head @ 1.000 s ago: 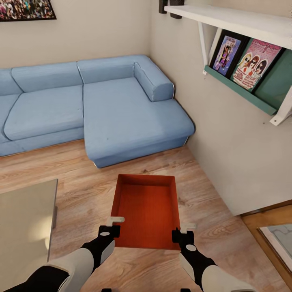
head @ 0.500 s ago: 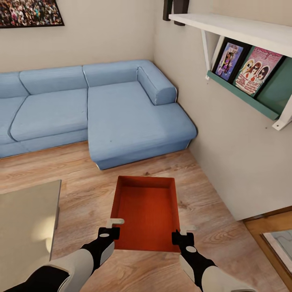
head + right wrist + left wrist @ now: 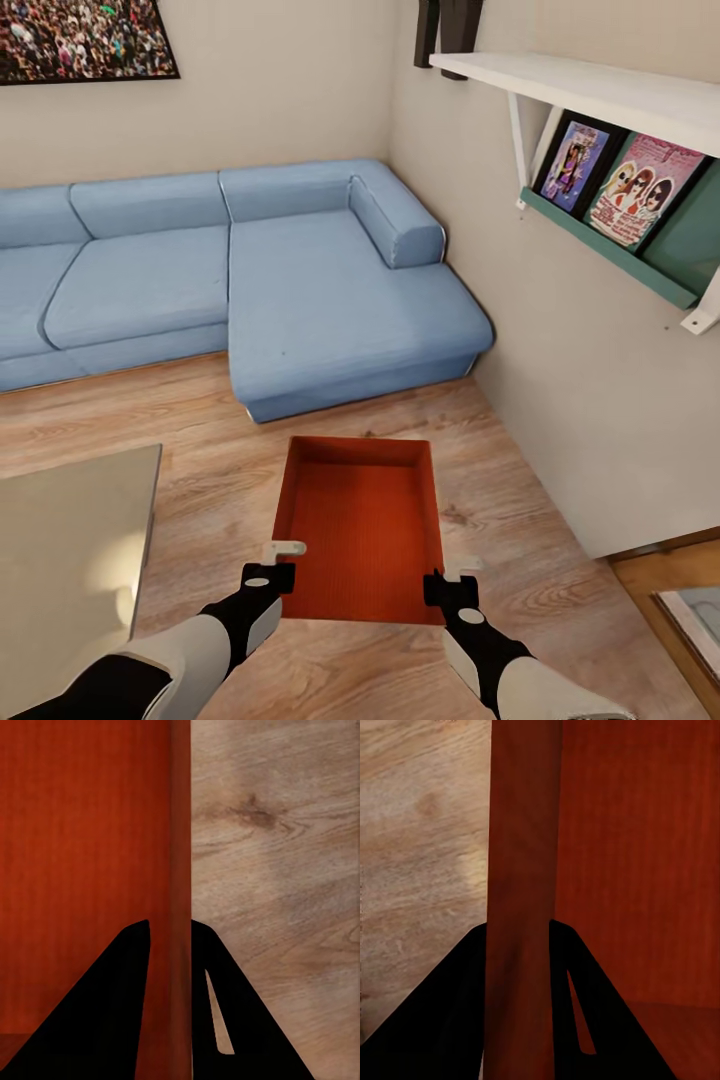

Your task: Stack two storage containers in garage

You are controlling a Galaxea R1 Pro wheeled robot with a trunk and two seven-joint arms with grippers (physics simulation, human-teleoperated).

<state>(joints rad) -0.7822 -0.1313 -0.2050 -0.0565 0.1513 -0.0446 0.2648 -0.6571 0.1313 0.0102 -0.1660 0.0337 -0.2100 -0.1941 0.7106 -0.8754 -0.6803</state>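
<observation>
While I turn left in the living room (image 3: 250, 110), the blue corner sofa (image 3: 300, 290) sits at my 12 o'clock on the wood plank floor (image 3: 200, 470), against the pale walls. A wall shelf (image 3: 600, 90) with framed prints hangs at 2 o'clock, and a crowd picture (image 3: 80, 40) at 10 o'clock. A pale surface (image 3: 70, 560) is at 9 o'clock. The storage container (image 3: 360, 530), red-orange and open-topped, is dead ahead between my arms, over the planks. My left end effector (image 3: 268, 565) is clamped on its left wall at the near corner, one finger each side of the wall (image 3: 521, 907). My right end effector (image 3: 452, 578) is clamped the same way on the right wall (image 3: 178, 870).
</observation>
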